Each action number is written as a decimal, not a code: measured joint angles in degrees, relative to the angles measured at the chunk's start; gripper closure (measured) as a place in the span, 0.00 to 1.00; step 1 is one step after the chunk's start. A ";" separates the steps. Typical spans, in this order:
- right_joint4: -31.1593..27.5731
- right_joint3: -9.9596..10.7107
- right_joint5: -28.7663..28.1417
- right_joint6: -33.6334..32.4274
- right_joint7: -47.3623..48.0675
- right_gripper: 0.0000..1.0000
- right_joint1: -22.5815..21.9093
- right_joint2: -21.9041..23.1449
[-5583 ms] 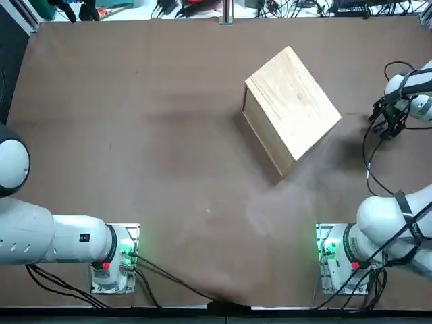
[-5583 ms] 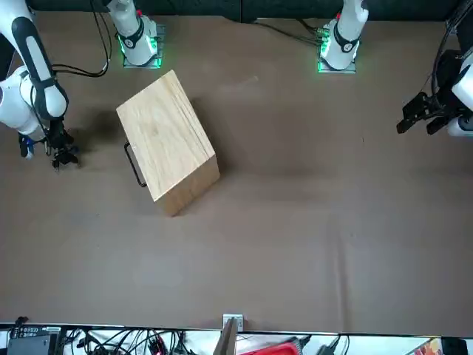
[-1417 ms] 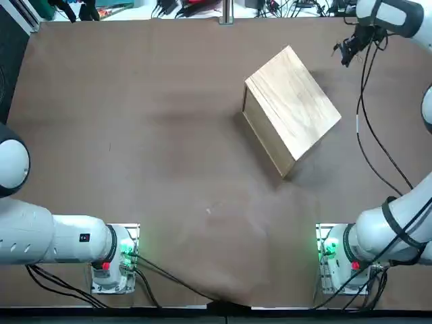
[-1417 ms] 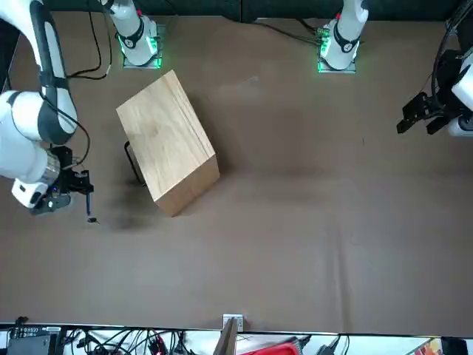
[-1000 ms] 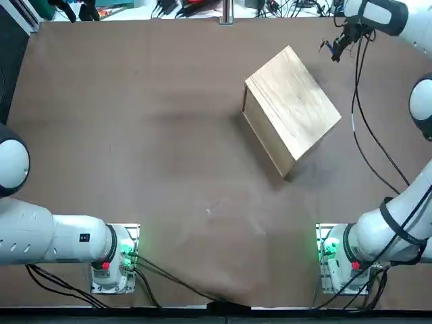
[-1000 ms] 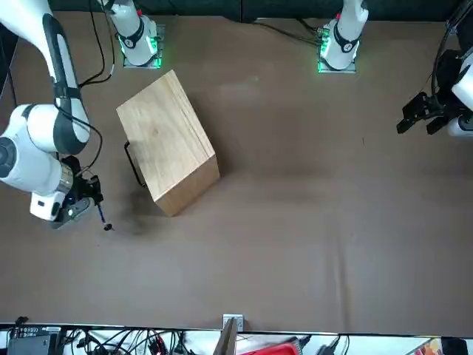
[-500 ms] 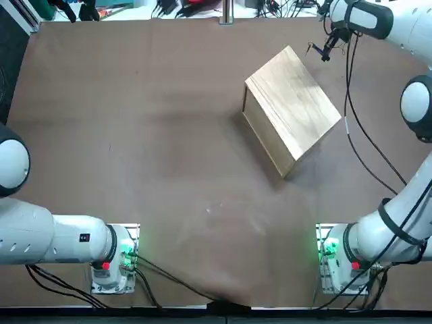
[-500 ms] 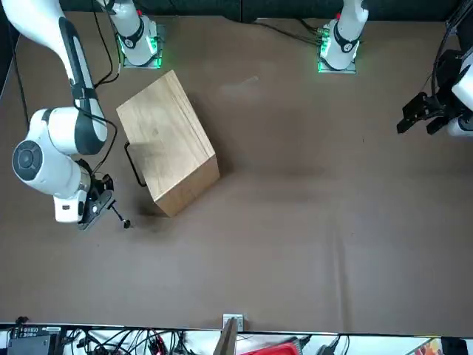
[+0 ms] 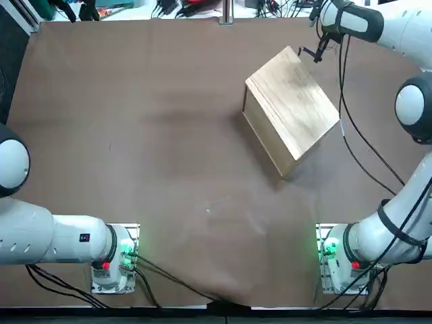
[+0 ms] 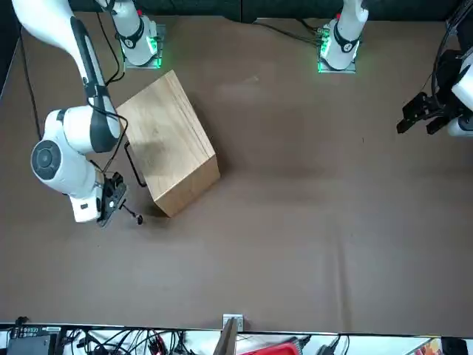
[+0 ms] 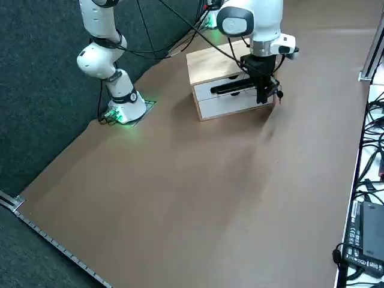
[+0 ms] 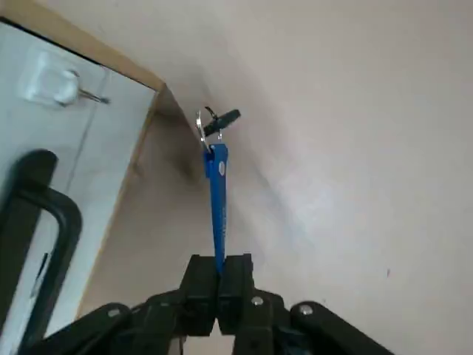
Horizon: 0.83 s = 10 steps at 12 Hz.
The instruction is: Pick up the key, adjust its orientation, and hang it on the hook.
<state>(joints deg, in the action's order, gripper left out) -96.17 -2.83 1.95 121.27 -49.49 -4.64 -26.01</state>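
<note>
The largest thing on the brown table [image 9: 169,155] is the white-and-black right arm [image 10: 65,148], reaching across to the cabinet from its base.

Next in size is the pale wooden cabinet [image 11: 222,66], set at an angle, with 2 white drawer fronts [image 11: 233,102]. A black metal bar handle [image 12: 62,244] stands out from its front side. Smaller, on the white front, is a white plastic mount with a metal hook [image 12: 94,97], which I judge to be the target.

The right gripper, black with 2 fingers [image 12: 219,268], is closed on the end of a blue strap [image 12: 217,194], just off the cabinet's front side. The strap runs out from between the fingertips, and at its far end are a silver metal ring [image 12: 200,130] and a small key with a black head [image 12: 223,122]. The key is thus held by way of its strap, clear of the hook.

As for progress, 1 of the 3 parts is done: the key is picked up. Whether the adjusting is finished I cannot tell; the ring sits beyond the fingers, which seems a usable pose. The hanging is left: the ring would need to come level with the hook, pass over its tip and settle before the fingers let go. A swinging key could make that ring miss.
</note>
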 joint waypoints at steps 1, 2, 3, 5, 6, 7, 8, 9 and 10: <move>0.00 0.01 0.00 0.00 -0.66 0.96 -0.40 -0.01; 0.00 0.00 0.00 -0.02 -1.25 0.96 -0.72 -0.05; -0.02 0.00 0.00 -0.06 -1.68 0.96 -1.06 -0.13; -0.06 -0.01 0.00 -0.06 -3.15 0.96 -1.73 -0.40; -0.06 -0.01 0.00 -0.06 -3.86 0.96 -1.96 -0.54; -0.06 -0.01 0.00 -0.06 -4.52 0.96 -2.06 -0.61; -0.06 -0.01 0.00 -0.06 -4.99 0.96 -2.08 -0.65; -0.06 0.00 0.00 -0.06 -5.60 0.96 -2.09 -0.65; -0.06 -0.01 0.00 -0.06 -6.54 0.96 -2.10 -0.65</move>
<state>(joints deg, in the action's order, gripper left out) -96.22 -2.84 1.95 121.20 -56.03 -6.73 -26.66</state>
